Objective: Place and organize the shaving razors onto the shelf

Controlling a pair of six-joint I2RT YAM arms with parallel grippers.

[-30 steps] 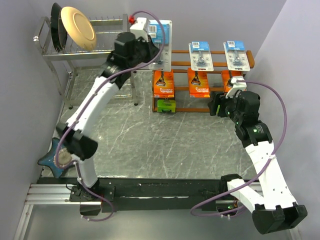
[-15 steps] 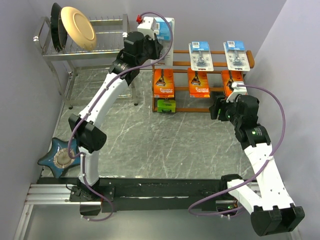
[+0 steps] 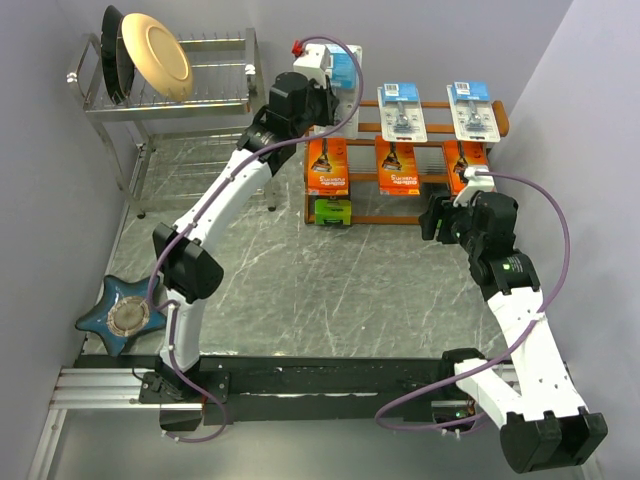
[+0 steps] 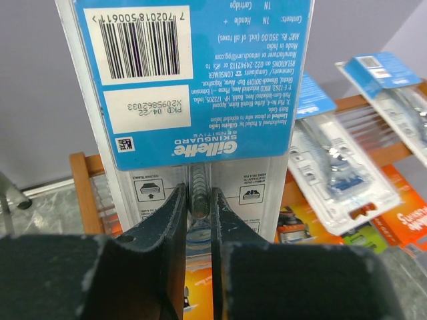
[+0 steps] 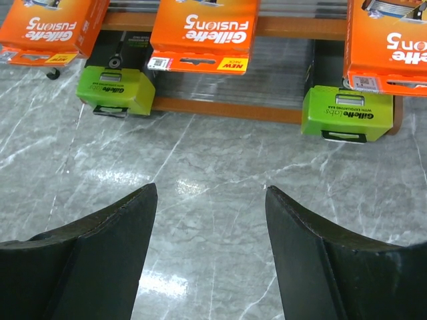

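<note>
L gripper (image 4: 197, 200) is narrow, pinching the blue blister card (image 4: 187, 80) by its razor bulge. The card is upright at the left end of the shelf (image 4: 80, 177), top tier, back side to my wrist cam. Two other blue cards (image 3: 402, 110) lean on that tier, orange packs (image 5: 203, 27) sit mid tier, green boxes (image 5: 115, 90) at bottom level. R gripper (image 5: 210, 193) hangs wide and empty over the desk (image 5: 200, 167) near the shelf's right end. Step in hand, I reckon: seating card no. 3. Next: check it rests on the rail, open slowly, back out w/o tipping it.
</note>
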